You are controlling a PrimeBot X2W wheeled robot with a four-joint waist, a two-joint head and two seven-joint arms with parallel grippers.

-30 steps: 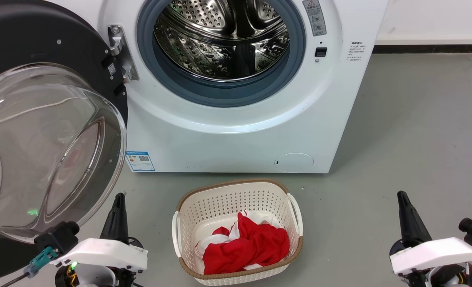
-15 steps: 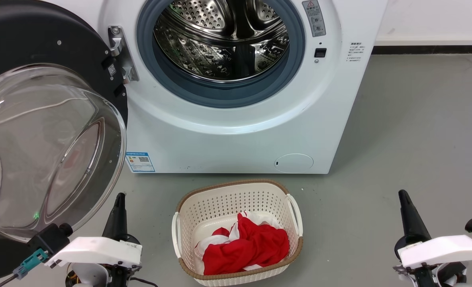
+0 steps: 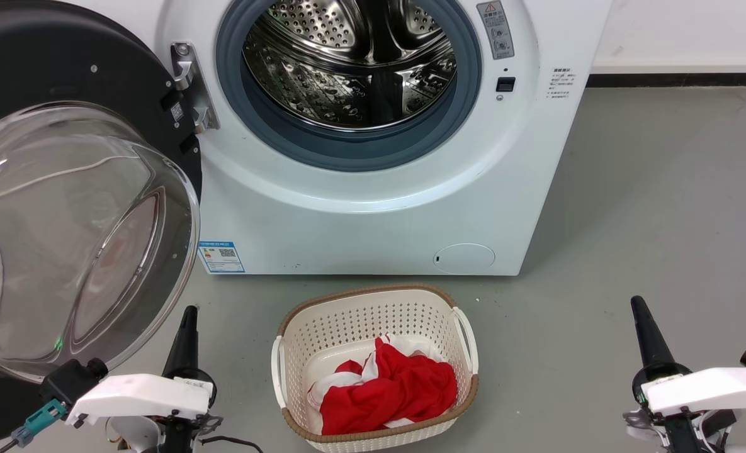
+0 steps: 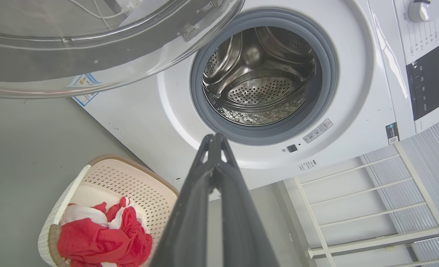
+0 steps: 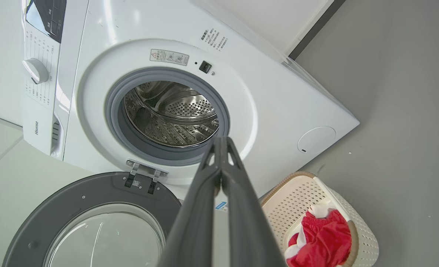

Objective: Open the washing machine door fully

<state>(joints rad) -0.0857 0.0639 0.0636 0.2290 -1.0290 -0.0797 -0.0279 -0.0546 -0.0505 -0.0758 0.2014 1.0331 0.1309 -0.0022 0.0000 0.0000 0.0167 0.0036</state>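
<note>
Well, left gripper [image 3: 188, 314] and right gripper [image 3: 638, 308] are still now, both pinched shut, empty. Meanwhile washing machine door [image 3: 77, 207] didn't budge: swung wide, left of drum [image 3: 347, 75], glass bowl facing us, clear of both grippers. Job looks done to us.

"hisense" stands on the washing machine [image 5: 278, 111], at the left of the frame in the right wrist view. its warning sticker [image 3: 495, 28], blue label [image 3: 221, 255] and side print [image 3: 561, 82] are too small to read.
</note>
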